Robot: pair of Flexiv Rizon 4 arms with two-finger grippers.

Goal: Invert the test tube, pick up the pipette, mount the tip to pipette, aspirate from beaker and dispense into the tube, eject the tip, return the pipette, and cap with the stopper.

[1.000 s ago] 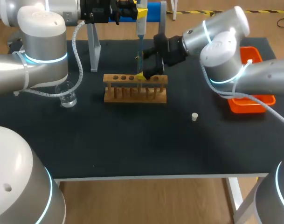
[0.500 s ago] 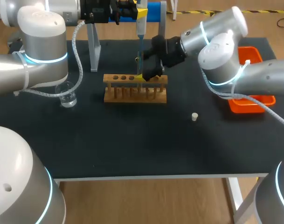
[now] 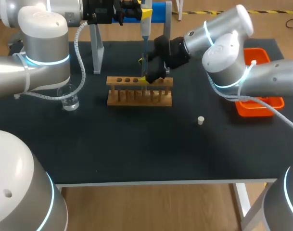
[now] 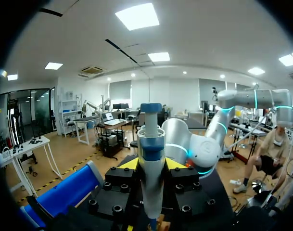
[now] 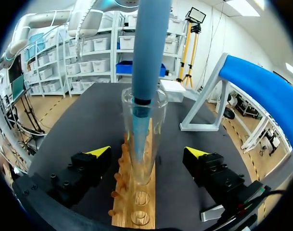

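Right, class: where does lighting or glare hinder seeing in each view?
Head view: the clear beaker shows by faint highlights on the dark table. Left wrist view: bright ceiling panels glare above the pipette. Right wrist view: reflections on the test tube partly veil the tip inside.

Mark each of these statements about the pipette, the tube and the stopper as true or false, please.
1. The tip of the pipette is inside the test tube. True.
2. The right pincer is shut on the test tube. False: its fingers stand apart on both sides of it, without touching.
3. The stopper closes the test tube. False: it lies on the table, apart from the rack.
4. The left pincer holds the pipette. True.
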